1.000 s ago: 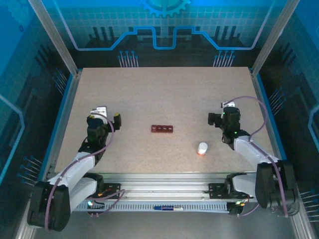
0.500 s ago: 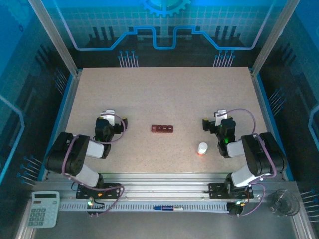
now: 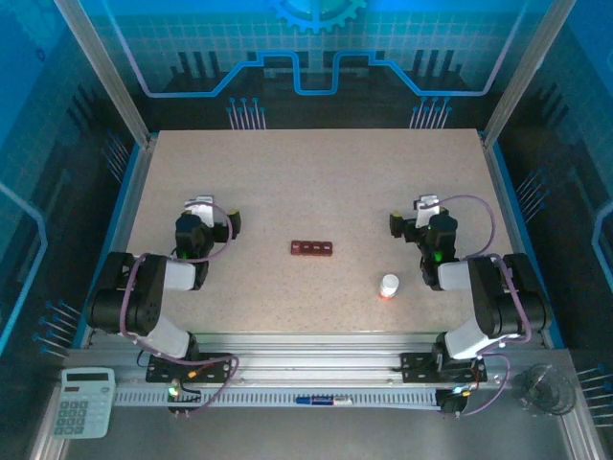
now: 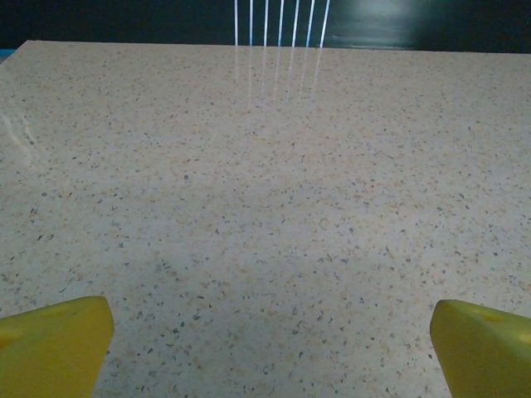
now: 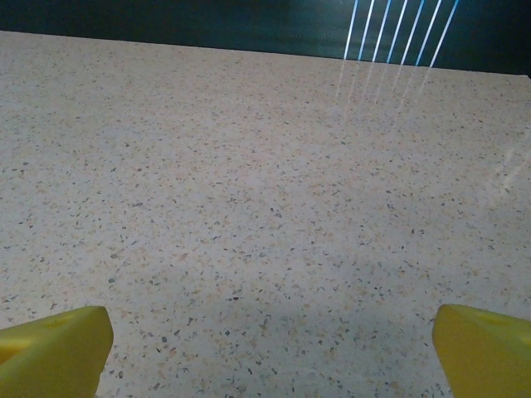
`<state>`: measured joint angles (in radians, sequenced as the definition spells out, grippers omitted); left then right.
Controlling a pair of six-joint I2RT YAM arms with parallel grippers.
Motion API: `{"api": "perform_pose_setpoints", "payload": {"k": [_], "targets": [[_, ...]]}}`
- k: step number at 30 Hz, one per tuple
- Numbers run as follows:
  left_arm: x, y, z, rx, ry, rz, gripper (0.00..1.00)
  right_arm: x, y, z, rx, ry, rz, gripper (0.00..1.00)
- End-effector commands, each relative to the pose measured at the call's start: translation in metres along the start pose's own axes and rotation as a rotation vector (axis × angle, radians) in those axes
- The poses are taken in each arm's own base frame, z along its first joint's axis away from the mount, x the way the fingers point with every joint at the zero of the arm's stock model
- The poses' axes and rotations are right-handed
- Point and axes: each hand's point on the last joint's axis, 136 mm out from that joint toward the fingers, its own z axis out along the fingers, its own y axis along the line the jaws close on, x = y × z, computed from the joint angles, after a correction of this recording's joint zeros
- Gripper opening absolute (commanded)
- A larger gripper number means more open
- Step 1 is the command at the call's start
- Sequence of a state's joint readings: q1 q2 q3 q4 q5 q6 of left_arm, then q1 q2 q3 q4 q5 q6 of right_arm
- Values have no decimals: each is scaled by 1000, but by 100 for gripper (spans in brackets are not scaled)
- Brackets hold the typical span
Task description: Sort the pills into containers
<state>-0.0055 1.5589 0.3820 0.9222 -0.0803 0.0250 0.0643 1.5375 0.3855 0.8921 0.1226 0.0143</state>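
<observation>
At the near edge of the bench [image 3: 316, 168]: left arm [image 3: 158, 287] and right arm [image 3: 484, 292] are sitting folded low, bases side by side.
Bottle: small white bottle [image 3: 389, 285] is standing upright, near the right arm, to the near-right of the strip. Pills are probably inside; none are showing loose that I can tell.
Containers: dark red-brown containers [image 3: 312, 248] strip is lying flat mid-bench, long axis running left to right.
Left jaws: standing wide apart, gripping nothing. Yellow fingertips [image 4: 54, 344] are framing bare bench in the left wrist view.
Right jaws: also gaping wide and empty. Fingertips [image 5: 54, 348] are framing bare bench too.
Key relation: strip is lying between the two jaws, slightly nearer the bases than either, well apart from both. Each arm is sitting about equally close to the strip, the right closer to the bottle. Both jaws are pointing toward the far edge, so each would need turning inward, I judge.
</observation>
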Motion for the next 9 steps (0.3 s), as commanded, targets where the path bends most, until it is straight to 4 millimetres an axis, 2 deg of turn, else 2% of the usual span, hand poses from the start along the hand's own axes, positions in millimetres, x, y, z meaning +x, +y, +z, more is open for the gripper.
{"api": "perform_pose_setpoints", "payload": {"k": [1, 4, 9], "targets": [[-3, -3, 0, 22, -4, -20, 99, -4, -2, 0, 8, -13, -2, 100], [-2, -3, 0, 23, -3, -20, 99, -4, 9, 3, -53, 2, -25, 100], [-3, -3, 0, 23, -3, -20, 99, -4, 10, 2, -65, -1, -24, 100]]}}
